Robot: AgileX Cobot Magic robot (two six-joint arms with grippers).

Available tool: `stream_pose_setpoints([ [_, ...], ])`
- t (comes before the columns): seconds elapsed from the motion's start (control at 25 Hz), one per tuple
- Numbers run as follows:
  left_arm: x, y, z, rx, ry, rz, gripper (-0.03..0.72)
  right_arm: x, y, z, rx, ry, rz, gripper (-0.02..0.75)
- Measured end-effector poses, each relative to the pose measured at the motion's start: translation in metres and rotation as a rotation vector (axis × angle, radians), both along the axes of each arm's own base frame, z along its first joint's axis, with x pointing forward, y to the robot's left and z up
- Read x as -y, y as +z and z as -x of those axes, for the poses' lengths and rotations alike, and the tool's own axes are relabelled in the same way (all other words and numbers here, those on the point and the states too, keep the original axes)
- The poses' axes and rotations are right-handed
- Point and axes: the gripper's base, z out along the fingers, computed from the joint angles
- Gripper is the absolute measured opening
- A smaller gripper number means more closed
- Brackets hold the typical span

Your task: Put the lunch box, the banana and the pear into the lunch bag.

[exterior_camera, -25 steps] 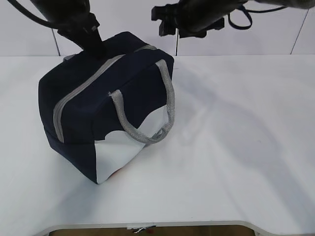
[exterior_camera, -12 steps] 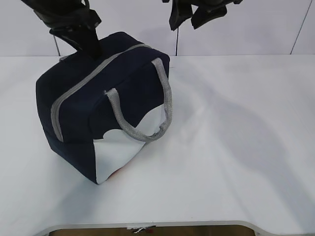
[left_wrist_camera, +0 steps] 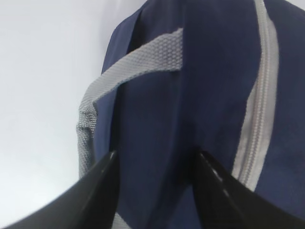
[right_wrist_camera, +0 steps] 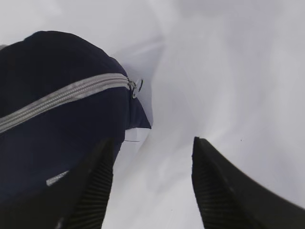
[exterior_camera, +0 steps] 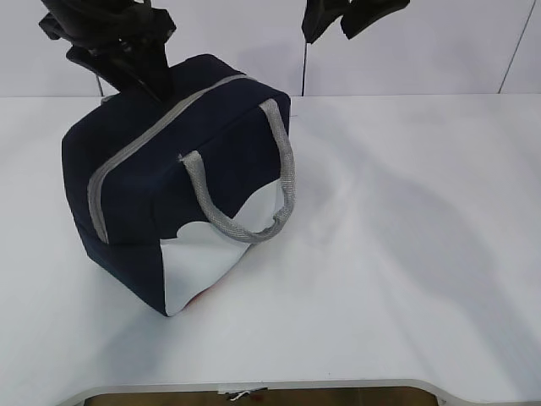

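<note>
The lunch bag [exterior_camera: 173, 182] sits zipped shut, long axis running front-left to back. Left gripper [left_wrist_camera: 155, 191] hangs right over its back end, jaws apart, empty. Right gripper [right_wrist_camera: 152, 186] hovers behind the bag, also open, nothing held.

You see the lunch bag [exterior_camera: 161, 169] in deep navy blue, with a white lower side panel [exterior_camera: 211, 258] beneath. Its zipper [exterior_camera: 135, 152] runs as a pale grey band along the top, and the ring pull [right_wrist_camera: 135, 87] glints silver. The webbing handles [exterior_camera: 254, 203] are grey with a fine woven texture. Both grippers, left [left_wrist_camera: 152, 191] and right [right_wrist_camera: 152, 186], are plain black. The table [exterior_camera: 406, 254] is white, softly shadowed grey.
</note>
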Motion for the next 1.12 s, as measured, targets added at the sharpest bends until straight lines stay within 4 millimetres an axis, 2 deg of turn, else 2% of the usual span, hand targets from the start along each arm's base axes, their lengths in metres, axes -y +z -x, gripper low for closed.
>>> stream_pose_setpoints([
  [0.12, -0.001, 0.007, 0.003, 0.015, 0.004, 0.008, 0.386, 0.0, 0.006, 0.005, 0.002, 0.007, -0.026, 0.435],
  [0.36, -0.012, 0.039, 0.021, 0.107, 0.01, 0.001, 0.393, 0.006, 0.019, 0.026, -0.001, 0.014, -0.043, 0.435],
  [0.64, -0.03, 0.088, 0.056, 0.239, 0.019, 0.011, 0.392, 0.022, 0.04, 0.069, 0.018, 0.02, -0.046, 0.434],
  [0.76, -0.041, 0.101, 0.079, 0.28, 0.027, -0.005, 0.393, 0.031, 0.043, 0.091, 0.01, 0.019, -0.043, 0.43],
  [0.92, -0.057, 0.105, 0.115, 0.289, 0.031, -0.021, 0.392, 0.045, 0.041, 0.125, -0.006, 0.021, -0.034, 0.419],
  [1.12, -0.081, 0.113, 0.173, 0.338, 0.035, -0.009, 0.392, 0.064, 0.034, 0.168, -0.015, 0.016, -0.005, 0.415],
])
